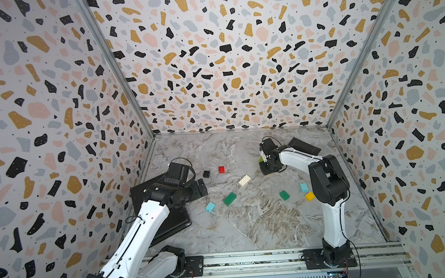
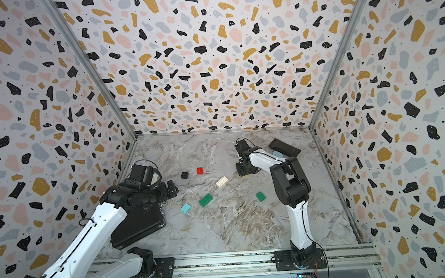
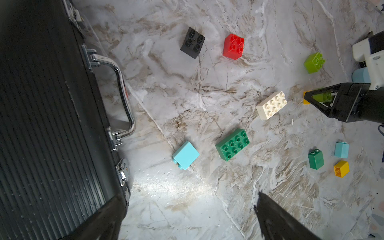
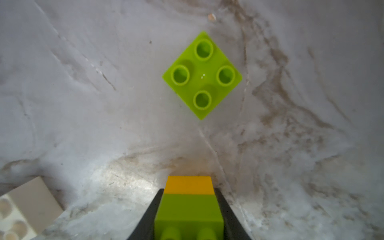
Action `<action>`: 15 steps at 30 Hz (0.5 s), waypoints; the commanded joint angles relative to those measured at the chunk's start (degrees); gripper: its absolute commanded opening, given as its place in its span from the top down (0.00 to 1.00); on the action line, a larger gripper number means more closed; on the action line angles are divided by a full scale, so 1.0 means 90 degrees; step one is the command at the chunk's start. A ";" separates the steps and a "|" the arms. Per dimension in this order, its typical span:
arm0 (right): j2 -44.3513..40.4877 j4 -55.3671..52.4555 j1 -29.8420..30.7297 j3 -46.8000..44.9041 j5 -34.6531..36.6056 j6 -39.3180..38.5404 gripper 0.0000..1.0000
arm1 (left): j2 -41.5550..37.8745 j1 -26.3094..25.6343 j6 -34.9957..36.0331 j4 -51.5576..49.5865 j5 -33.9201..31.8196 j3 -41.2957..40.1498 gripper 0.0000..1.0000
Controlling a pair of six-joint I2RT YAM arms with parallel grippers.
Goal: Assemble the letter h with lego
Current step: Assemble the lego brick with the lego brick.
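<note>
Lime brick [image 4: 189, 209] and yellow brick [image 4: 189, 185], already joined, are clasped in our right claw [image 4: 188, 191] near one o'clock on the table [image 1: 260, 226]. Our left claw [image 3: 191, 196] is spread wide, empty. We judge the h barely begun; the rest, like the white brick [image 1: 244, 180], lie loose.

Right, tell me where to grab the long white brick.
Probably best to come straight down on the white brick and pinch across its short width, jaws on the two long side walls. It lies flat, studs up, and nothing crowds its long sides.
</note>
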 commanded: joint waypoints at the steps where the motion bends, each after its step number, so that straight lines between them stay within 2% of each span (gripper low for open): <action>1: -0.0230 0.0037 -0.0008 -0.0344 -0.0110 0.0075 0.62 | -0.0009 -0.0016 0.0064 0.0104 0.0056 -0.0093 0.01; 10: -0.0586 0.0499 0.0086 -0.0872 -0.0172 0.0658 0.70 | -0.0024 -0.0019 0.0069 0.0104 0.0095 -0.0103 0.01; 15: -0.0845 0.0590 0.0412 -0.1288 -0.0091 0.1427 0.73 | -0.0041 -0.0018 0.0074 0.0119 0.0098 -0.0103 0.01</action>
